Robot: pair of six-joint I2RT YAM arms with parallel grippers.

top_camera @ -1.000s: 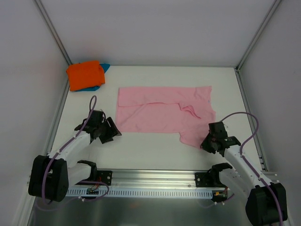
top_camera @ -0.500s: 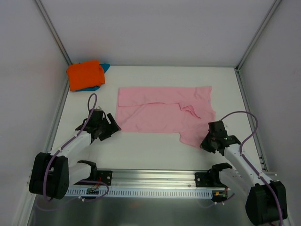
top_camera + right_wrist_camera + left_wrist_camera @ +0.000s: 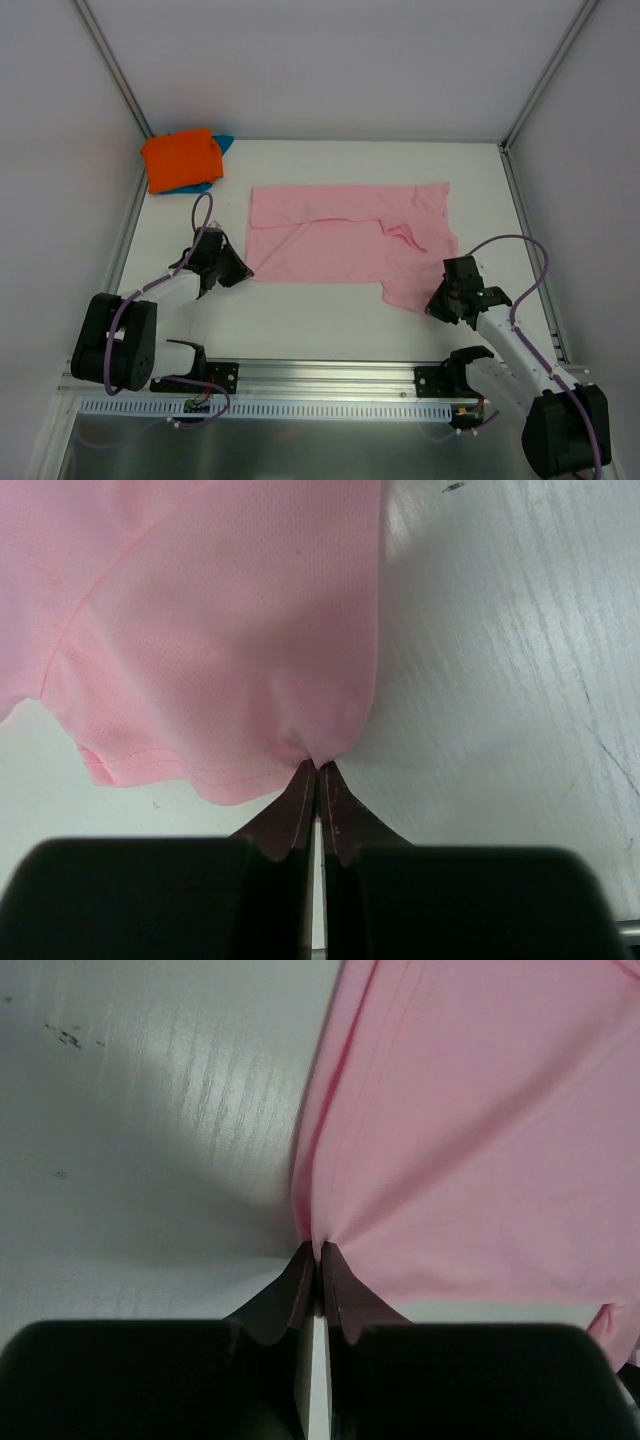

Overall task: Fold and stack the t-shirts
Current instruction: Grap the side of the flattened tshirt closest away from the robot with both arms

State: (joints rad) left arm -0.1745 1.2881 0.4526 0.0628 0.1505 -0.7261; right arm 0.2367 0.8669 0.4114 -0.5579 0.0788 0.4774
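Two pinches hold the light pink t-shirt [image 3: 340,235], spread mid-frame on the desk [image 3: 330,320].
We judge it light, limp and slippery: the left tool [image 3: 318,1252] clamps its lower-left corner and the right tool [image 3: 317,767] its lower-right edge, which are sensible holds for folding.

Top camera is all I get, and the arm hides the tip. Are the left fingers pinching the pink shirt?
Observer: Yes. In the left wrist view, the left fingers are shut on the edge of the pink t-shirt, and the cloth puckers at their tips.
Operator: And the other ones?
Observer: The right fingers are shut on a corner, right where the double-stitched hem ends.
Operator: Is the table clean there?
Observer: Not quite. The table shows small dark scuffs near that corner.
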